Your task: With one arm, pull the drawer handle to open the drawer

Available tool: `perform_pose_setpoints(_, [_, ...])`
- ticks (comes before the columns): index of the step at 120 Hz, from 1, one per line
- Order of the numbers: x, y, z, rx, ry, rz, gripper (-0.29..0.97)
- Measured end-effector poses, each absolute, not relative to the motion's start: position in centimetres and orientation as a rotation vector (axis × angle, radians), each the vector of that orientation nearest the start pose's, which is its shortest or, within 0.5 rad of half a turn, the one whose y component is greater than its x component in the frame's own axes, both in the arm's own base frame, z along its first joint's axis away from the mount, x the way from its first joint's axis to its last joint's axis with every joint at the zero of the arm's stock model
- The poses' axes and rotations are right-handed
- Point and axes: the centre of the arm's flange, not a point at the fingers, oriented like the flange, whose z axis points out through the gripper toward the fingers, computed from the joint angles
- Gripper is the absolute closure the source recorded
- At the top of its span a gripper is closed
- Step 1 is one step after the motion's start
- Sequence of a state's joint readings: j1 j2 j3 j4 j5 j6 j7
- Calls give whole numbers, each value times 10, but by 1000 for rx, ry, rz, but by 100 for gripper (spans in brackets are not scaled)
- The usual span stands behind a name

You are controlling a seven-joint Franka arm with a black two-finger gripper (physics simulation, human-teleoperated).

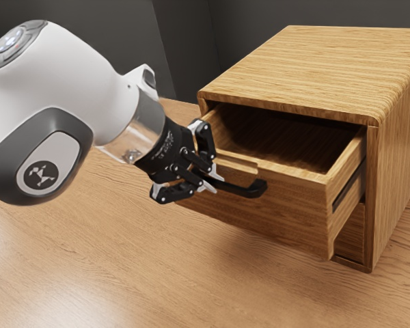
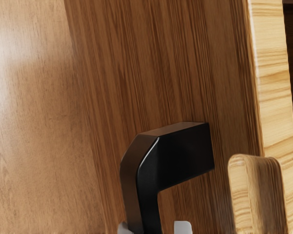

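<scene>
A wooden cabinet point(image 1: 328, 61) stands on the table at the exterior view's right. Its upper drawer point(image 1: 280, 205) is pulled partway out, so the hollow inside shows. On the drawer front sits a black bar handle point(image 1: 244, 189). My gripper point(image 1: 208, 179) is at the handle's end nearer the arm, shut on it. In the wrist view the black handle point(image 2: 161, 165) rises off the drawer front point(image 2: 161, 63), with the white fingertips point(image 2: 183, 227) on either side of its leg.
The wooden table point(image 1: 123, 273) stretches wide in front of the cabinet and under the arm. A closed lower drawer front point(image 1: 352, 236) sits below the pulled-out one. The pulled-out drawer's front lies close beside the hand.
</scene>
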State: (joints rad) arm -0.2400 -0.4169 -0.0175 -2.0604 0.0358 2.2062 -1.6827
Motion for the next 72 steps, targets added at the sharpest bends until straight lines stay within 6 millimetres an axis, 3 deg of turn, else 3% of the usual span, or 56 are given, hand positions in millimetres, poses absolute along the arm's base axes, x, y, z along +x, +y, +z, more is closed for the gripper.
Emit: perform_pose_setpoints(72, [418, -135, 669, -2723, -2230, -660, 79])
